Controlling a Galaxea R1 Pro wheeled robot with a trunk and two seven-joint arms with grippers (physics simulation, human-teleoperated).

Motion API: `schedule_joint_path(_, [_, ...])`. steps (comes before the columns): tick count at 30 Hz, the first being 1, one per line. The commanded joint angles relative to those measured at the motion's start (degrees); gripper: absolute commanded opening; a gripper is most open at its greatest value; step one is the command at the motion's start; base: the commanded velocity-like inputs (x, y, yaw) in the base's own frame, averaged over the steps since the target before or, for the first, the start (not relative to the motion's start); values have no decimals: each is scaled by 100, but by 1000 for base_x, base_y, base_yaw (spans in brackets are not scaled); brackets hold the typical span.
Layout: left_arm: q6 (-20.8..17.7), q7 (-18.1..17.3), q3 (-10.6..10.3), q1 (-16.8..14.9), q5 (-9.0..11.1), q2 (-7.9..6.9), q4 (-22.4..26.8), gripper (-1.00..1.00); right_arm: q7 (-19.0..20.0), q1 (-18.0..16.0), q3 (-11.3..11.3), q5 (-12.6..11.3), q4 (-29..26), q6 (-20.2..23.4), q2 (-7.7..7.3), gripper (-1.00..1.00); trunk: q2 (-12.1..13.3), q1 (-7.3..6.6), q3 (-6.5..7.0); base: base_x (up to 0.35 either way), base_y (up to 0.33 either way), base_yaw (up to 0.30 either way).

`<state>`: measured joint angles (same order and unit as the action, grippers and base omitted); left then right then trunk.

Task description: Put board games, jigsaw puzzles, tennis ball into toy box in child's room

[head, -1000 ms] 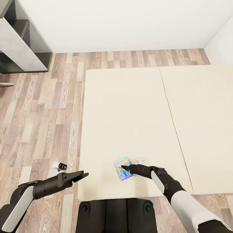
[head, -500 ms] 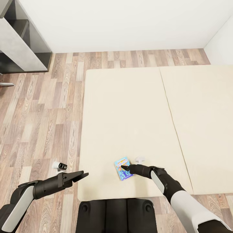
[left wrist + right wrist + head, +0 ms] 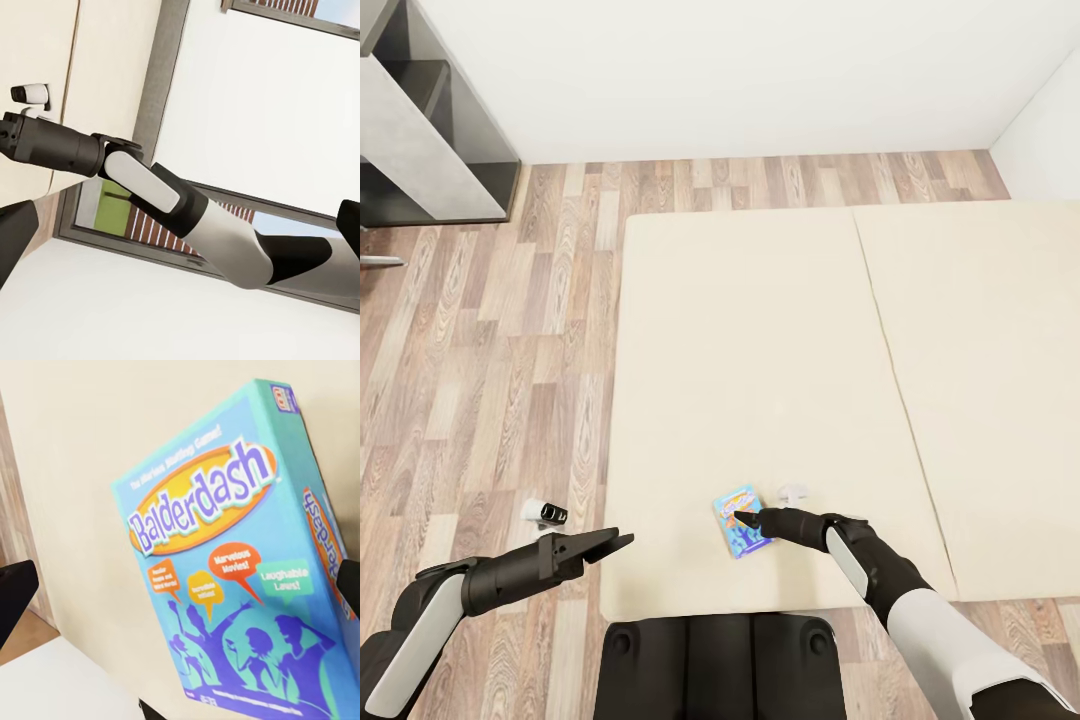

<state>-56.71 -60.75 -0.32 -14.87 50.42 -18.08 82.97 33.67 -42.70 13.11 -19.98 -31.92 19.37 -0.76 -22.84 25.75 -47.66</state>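
A teal rectangular Balderdash board game box [image 3: 740,521] lies flat near the front edge of the cream bed [image 3: 760,340], wide bare mattress beyond. The right gripper [image 3: 744,520], fingers spread, straddles it; the left gripper [image 3: 622,541] hovers beside the bed's edge, spread apart.

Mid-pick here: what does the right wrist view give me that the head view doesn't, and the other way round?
Right wrist alone: the board game close enough to read "Balderdash" and its speech bubbles, with a fingertip at either edge of the frame. Head alone: the left gripper open over the floor, its small white and black wrist camera, grey shelving. Both: the box on the bed, near its edge, with the right gripper at it.
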Motion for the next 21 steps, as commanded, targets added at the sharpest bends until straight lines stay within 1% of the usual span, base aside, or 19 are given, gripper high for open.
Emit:
schedule_joint_path(1, [-24,-7,-3,-1,12,-3,0,100,-10,-2,26,-59,-7,40,-6,100,-8,3,-6,0,48,0])
schedule_joint_path(8, [-24,-7,-3,-4,12,-2,0,100,-10,-2,26,-59,-7,40,-8,100,-8,3,-6,0,97,0])
schedule_joint_path(18, [-24,-7,-3,-3,12,-3,0,100,-10,-2,25,-59,-7,40,-9,100,-8,3,-6,0,23,0])
schedule_joint_path(21, [-24,-7,-3,-3,12,-3,0,100,-10,-2,25,-59,-7,40,-7,100,-8,3,-6,0,91,0])
